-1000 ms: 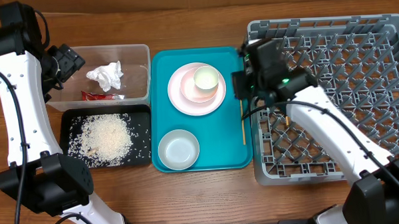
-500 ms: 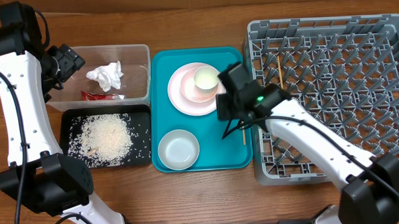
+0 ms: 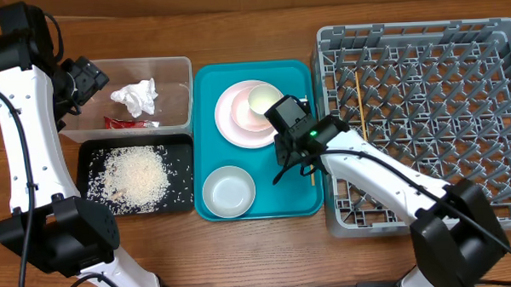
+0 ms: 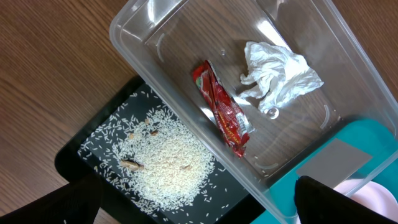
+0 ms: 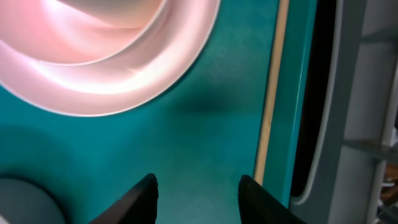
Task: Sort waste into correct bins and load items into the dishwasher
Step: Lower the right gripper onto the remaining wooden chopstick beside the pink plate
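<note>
— Right gripper [image 5: 200,198]: how is it set?

— It is held low over the tray [image 3: 279,198], with the fingers parted. Only bare teal is seen between them, so nothing is pinched.

— What is placed around it, from the biggest thing down?

— At the right, the rack [image 3: 413,27] is found, and a loaded chopstick [image 3: 359,101] is already laid inside it. The tray is set just beside the rack's left wall. On the tray, the plate [image 3: 238,131] is seen to the far left of the fingers. The chopstick [image 3: 312,171] to be taken is laid on the tray's right edge.

— How is the chopstick placed in relation to the fingers?

— It is not enclosed by them. It is found at the finger on the rack side, perhaps partly under that tip. Its long axis is laid along the tray's edge, parallel to the rack's wall, so the line from finger to finger is crossed by it.

— What is asked by the next move, then?

— Probably a small shift toward the rack, with no turning of the wrist.

— And the left gripper [image 3: 87,79]?

— It is spread wide over the tub [image 3: 180,65], well apart from the chopstick. The right arm is judged much nearer.
</note>
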{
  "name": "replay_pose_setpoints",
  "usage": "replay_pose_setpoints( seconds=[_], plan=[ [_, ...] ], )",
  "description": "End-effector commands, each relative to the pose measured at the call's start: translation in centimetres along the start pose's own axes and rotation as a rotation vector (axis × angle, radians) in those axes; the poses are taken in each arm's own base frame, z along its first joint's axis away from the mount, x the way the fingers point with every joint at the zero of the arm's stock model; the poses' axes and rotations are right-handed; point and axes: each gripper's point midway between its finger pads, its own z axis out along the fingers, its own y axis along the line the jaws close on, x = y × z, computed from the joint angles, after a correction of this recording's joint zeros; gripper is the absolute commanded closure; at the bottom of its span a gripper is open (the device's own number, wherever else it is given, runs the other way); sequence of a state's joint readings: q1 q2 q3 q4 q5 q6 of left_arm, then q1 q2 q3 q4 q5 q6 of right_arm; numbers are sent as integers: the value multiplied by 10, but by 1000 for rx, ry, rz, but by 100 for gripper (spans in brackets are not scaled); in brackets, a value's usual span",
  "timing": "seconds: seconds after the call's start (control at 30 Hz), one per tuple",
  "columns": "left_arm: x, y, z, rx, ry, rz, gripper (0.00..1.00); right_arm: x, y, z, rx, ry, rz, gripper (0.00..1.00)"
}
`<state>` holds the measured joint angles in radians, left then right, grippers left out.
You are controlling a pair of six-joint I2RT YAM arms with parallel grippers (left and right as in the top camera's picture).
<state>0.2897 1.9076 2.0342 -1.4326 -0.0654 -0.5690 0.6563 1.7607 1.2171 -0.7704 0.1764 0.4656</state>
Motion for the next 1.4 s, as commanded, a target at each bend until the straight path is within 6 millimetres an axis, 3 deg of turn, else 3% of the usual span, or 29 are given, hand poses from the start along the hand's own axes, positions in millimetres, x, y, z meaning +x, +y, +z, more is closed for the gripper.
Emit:
replay_pose_setpoints(
  seconds=[0.0,0.77,1.37],
  plan=[
    [-2,0,-3,-5,-15,15,0,8,-4,14,39,24,-1,57],
    [-1,0,-3,-5,-14,15,0,14,-7,43,78,46,-14,56],
    [-2,0,-3,-5,-14,15,0,14,-17,51,142,41,-55,50]
  ],
)
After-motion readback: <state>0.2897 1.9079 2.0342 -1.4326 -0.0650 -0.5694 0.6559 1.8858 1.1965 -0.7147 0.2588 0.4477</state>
